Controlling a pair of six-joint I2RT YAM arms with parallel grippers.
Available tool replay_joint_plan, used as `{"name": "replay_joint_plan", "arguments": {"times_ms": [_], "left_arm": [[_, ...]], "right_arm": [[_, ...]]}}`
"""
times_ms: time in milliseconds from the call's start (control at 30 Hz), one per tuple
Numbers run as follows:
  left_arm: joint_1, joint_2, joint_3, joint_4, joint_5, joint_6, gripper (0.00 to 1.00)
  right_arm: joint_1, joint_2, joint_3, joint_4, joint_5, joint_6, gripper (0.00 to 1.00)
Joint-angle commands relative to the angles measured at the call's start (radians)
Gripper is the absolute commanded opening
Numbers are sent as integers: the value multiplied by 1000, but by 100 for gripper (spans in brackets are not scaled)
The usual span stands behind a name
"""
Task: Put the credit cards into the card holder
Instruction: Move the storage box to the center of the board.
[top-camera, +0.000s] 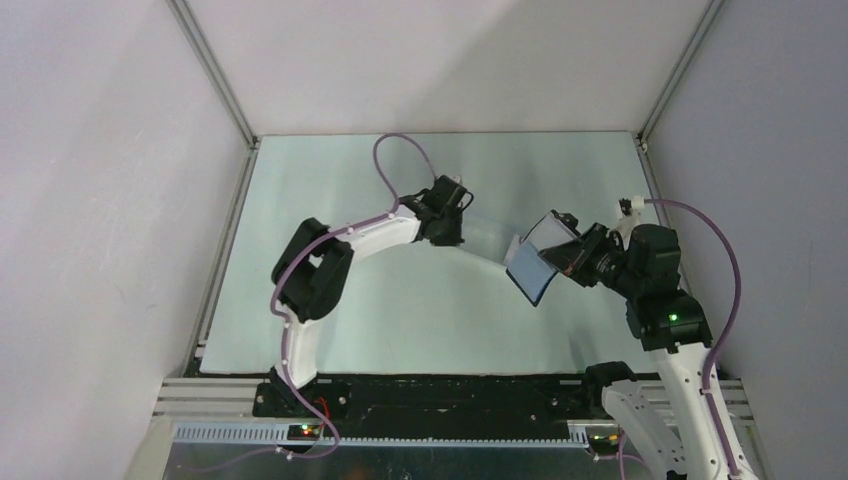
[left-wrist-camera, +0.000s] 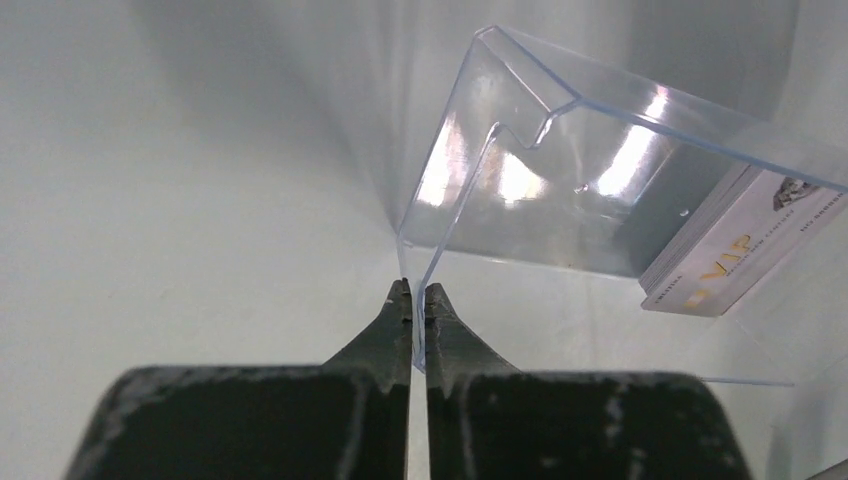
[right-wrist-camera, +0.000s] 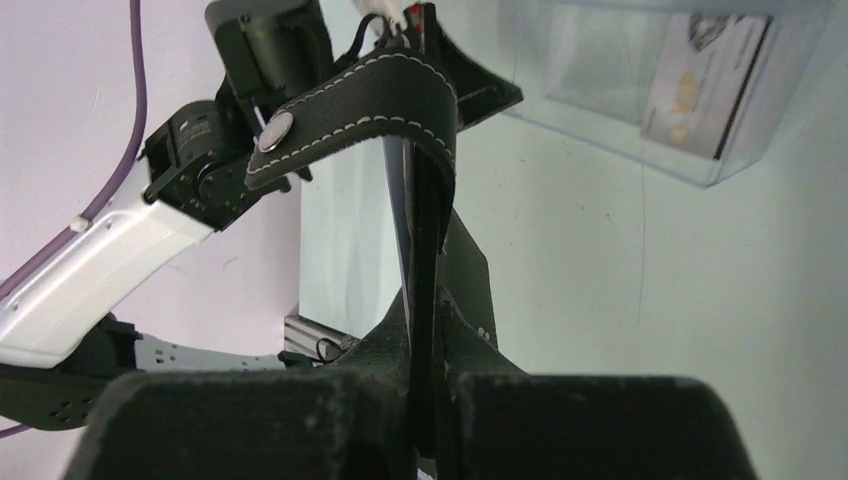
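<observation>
Left gripper (left-wrist-camera: 412, 297), entry: I am pinching the thin side wall of the clear box (left-wrist-camera: 560, 170), with the jaws pressed almost together and only the plastic between them. The cards (left-wrist-camera: 735, 240) are sitting as a small stack inside the box, at the end away from my fingertips, printed face showing. None is out yet. I cannot tell from this wrist view whether the box is resting on the table (top-camera: 400, 310) or lifted off it.

Right gripper (right-wrist-camera: 425, 305): I am clamping the black wallet (right-wrist-camera: 428, 220) by its lower edge and holding it upright in the air, with the snap tab (right-wrist-camera: 350, 95) curling over its top. From overhead the wallet is showing a pale inner face. It is hanging near the box but apart from it.

Step, as I judge it: I am moving the box so the cards can be reached. I am seeing no card in the wallet.

Next move, my estimate: a card has to leave the box, so I am expecting to tip or slide the stack toward the open end. The right arm would then be presenting an open pocket squarely to the card's edge.
</observation>
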Motion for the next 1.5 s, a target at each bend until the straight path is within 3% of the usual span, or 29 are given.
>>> {"name": "replay_joint_plan", "arguments": {"times_ms": [0,400,667,900,1167,1233,1300,1467], "left_arm": [[23,-156,-115,-10,-56,-89,0],[115,-508,-508,-29,-57,-246,0],[168,-627,-618,-86,-78,-280,0],[201,-631,-630,-103,-63,-271,3],[213,-644,-618,-103,-29,-234,37],[212,-647,-594,-103,-13,-197,54],[213,-662,-584,-105,-6,-161,65],[213,-747,-572,-131,-30,-115,79]], "right_arm": [[-3,13,-1,88,-43,13,0],[3,68,-107,240,-98,89,0],[35,171,-195,368,-82,132,0],[65,231,-265,445,-21,153,0],[62,224,-379,531,136,232,0],[60,227,-404,555,158,252,0],[58,232,-424,571,179,271,0],[58,230,-470,619,238,344,0]]}}
